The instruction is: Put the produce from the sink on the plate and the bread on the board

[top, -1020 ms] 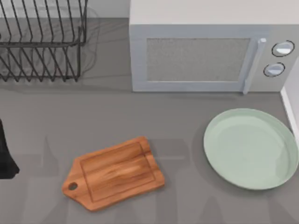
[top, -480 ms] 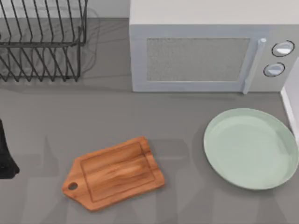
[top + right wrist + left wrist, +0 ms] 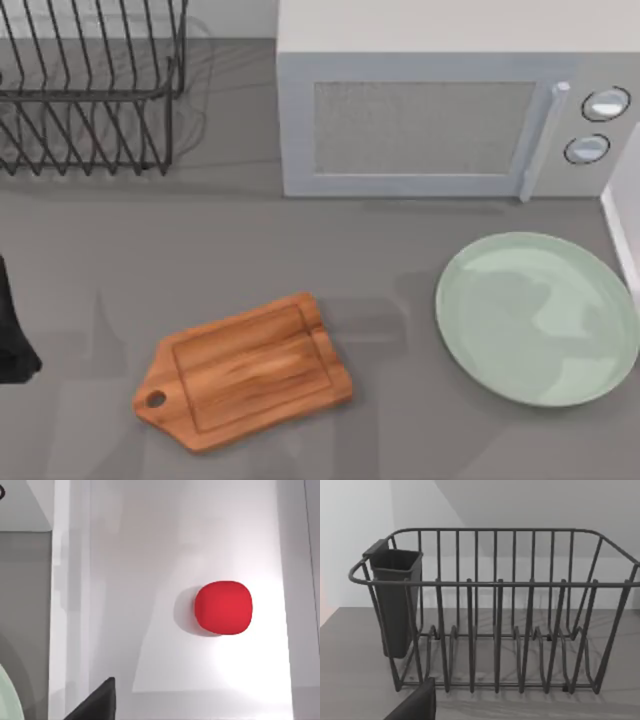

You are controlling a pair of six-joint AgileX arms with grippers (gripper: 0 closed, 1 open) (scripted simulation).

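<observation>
The produce, a smooth bright red round fruit, lies on the white floor of the sink, seen from above in the right wrist view. One dark finger of my right gripper shows at that picture's edge, well apart from the fruit. The pale mint-green plate rests on the counter at the right, with the sink's white rim just beyond it. The brown wooden board lies left of centre, its handle end pointing left. The bread is out of view. My left arm is parked at the left edge.
A grey microwave stands at the back, centre to right. A black wire dish rack with a dark cutlery cup stands at the back left, in front of my left gripper's finger. Bare counter lies between board and plate.
A shadow has spread across the plate and the counter beside it. The board, the plate and the left arm have not moved.
</observation>
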